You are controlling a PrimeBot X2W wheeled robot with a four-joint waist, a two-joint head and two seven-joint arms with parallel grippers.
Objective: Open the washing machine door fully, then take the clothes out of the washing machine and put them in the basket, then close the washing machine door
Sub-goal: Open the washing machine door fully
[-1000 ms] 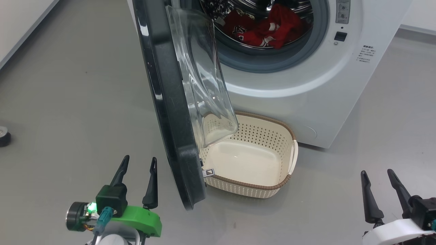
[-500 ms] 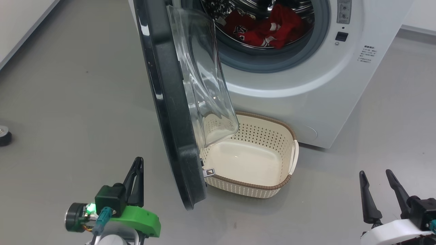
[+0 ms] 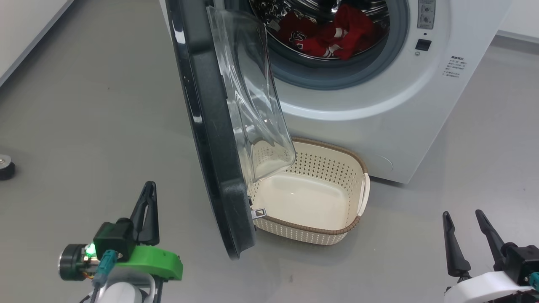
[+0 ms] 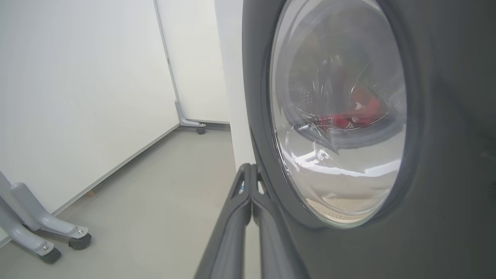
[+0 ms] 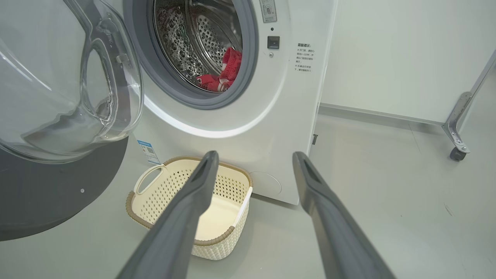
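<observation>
Grey floor [image 3: 105,105] holds the basket [image 3: 332,230] beside the part-open washing machine door [image 3: 252,109]. Push its stiff, slick rim [image 3: 202,126] with your left claw [image 3: 149,187], pressed together nearby. Right claw [image 3: 462,214] is spread. Soft, light clothes [image 3: 337,35] lie in the drum [image 5: 182,42].

There was the left gripper [image 3: 149,188] [image 4: 250,169], low down on the outer side of the washing machine door [image 3: 208,126] [image 4: 445,135], close beside the door's bottom edge. Its two dark fingers were pinched flat together, gripping nothing, tips aimed up and forward. Behind them sat the green wrist bracket [image 3: 153,261], a small green light glowing on its black block. Over on the door's inner, glass side and well apart from it, the right gripper [image 3: 462,214] [image 5: 254,155] hung low too, fingers spread wide and empty, pointing up from the white wrist housing [image 3: 484,288].
</observation>
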